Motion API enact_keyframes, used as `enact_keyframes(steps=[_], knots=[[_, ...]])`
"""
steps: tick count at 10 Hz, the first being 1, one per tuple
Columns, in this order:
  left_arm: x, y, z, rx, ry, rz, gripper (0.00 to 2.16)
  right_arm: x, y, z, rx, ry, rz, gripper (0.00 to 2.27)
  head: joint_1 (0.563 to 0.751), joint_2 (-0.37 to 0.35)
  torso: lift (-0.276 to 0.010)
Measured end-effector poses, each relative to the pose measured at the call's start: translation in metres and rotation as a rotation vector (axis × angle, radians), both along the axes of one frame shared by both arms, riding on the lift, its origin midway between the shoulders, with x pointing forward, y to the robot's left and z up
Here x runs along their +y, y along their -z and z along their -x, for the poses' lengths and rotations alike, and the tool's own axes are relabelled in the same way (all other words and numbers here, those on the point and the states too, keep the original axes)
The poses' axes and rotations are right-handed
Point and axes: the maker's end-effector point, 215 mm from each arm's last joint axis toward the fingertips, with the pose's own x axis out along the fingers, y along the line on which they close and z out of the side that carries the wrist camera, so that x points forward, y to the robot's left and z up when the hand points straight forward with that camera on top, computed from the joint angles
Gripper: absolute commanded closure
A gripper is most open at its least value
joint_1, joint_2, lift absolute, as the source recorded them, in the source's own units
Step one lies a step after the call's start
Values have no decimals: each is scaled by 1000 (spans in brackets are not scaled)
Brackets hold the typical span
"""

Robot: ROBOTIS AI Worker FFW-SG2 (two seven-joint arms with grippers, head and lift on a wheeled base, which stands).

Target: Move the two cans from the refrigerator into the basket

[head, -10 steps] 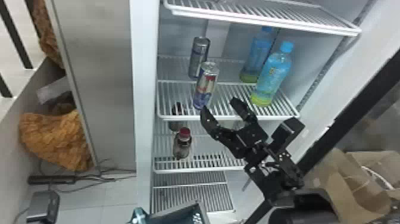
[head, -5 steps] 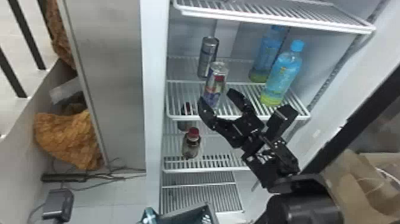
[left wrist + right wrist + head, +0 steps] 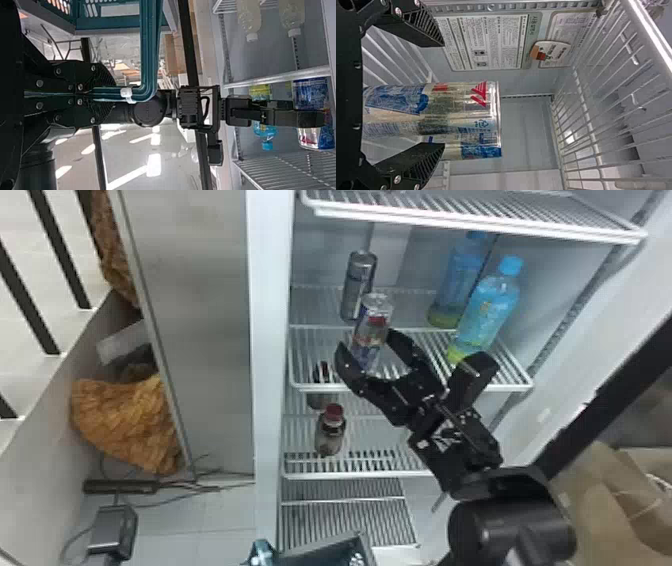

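In the head view, the two cans stand on one shelf (image 3: 310,389) of the refrigerator (image 3: 272,340), at the frame's upper centre; the front can (image 3: 374,317) is nearer, and the rear can (image 3: 357,282) sits slightly up and to the left of it. The right claw (image 3: 366,341) is spread, a finger on either side of the front can. Two blue-capped bottles (image 3: 490,307) stand right of the cans, and a red-capped bottle (image 3: 331,435) is lower, just below the frame's centre. In the left wrist view, the left claw (image 3: 113,94) is pinching the teal handle (image 3: 149,47) of the basket (image 3: 115,23).
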Motion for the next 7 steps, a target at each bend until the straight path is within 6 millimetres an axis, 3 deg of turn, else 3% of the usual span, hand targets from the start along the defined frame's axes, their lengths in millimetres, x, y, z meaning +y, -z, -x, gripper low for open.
enact_keyframes(steps=[4,7], knots=[[0,-1,-1,-2,3,1,1197,1,2,-12,10,7,-8,245,695,-176,-35],[-1,-1,0,-1,3,5,1197,-1,7,-14,30,7,-25,926,695,-179,-35]])
